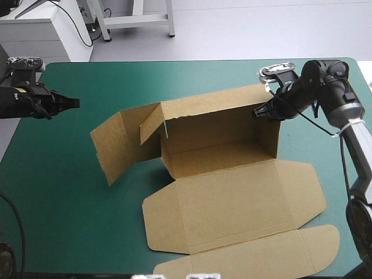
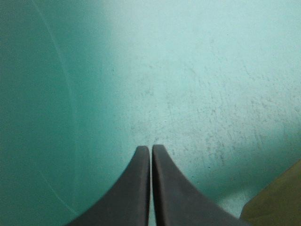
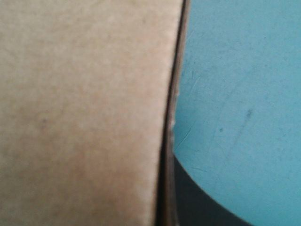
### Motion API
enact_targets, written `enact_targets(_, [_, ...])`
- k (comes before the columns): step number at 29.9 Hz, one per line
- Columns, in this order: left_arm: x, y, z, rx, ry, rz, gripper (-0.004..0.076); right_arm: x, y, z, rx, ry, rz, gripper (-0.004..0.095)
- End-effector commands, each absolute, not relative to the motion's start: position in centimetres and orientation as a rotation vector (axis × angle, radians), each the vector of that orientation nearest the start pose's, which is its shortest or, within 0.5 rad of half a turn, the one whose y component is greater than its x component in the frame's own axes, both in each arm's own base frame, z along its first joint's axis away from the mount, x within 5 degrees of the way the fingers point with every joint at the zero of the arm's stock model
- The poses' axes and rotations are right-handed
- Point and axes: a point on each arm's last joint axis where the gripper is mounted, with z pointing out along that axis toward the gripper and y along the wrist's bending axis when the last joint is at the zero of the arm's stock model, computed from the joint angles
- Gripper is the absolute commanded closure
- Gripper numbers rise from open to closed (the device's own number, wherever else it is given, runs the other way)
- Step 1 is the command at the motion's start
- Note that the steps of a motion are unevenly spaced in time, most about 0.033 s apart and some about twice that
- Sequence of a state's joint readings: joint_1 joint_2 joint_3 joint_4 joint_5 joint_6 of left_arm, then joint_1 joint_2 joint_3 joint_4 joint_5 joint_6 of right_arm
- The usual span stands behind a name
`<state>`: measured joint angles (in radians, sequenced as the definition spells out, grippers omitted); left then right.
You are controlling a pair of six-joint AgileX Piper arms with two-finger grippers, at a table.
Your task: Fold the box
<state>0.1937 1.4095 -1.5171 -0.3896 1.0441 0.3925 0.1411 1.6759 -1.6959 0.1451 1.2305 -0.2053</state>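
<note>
Box [image 1: 232, 192], a cut sheet of brown board, sits mid-bench [image 1: 70, 192] on the teal-green cover. Its rear wall is upright, its left end flaps are raised and splayed, and its front panels and lid lie flat toward the near edge.

Right claw [image 1: 257, 111] is clamped on the rear wall's upper right corner. Its wrist view shows the box [image 3: 80, 113] against one black finger [image 3: 193, 207].

Left claw [image 1: 74, 103] hovers near the bench's left edge, well apart from the box. In its wrist view the left claw [image 2: 151, 148] is pressed together, holding nothing, with a box corner [image 2: 277, 202] beside it.
</note>
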Motion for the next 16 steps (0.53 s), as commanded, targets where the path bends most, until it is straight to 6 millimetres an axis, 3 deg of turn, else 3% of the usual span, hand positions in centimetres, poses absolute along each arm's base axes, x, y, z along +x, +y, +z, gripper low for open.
enact_targets(1, [28.6, 2.3, 43.5, 0.155, 2.239, -0.207, 0.073, 33.2, 6.1, 39.4, -0.414, 2.589, 0.203, 0.0896])
enact_targets(8, [28.4, 2.2, 43.3, 0.195, 2.268, -0.21, 0.0731, 33.0, 6.1, 37.4, -0.397, 2.662, 0.219, 0.0896])
enact_targets(12, [28.4, 2.2, 43.3, 0.195, 2.269, -0.216, 0.0731, 34.1, 6.0, 35.2, -0.43, 2.718, 0.191, 0.0894])
enact_targets(16, [28.2, 2.1, 43.2, 0.203, 2.288, -0.226, 0.0732, 35.5, 6.4, 34.4, -0.407, 2.669, 0.215, 0.0894])
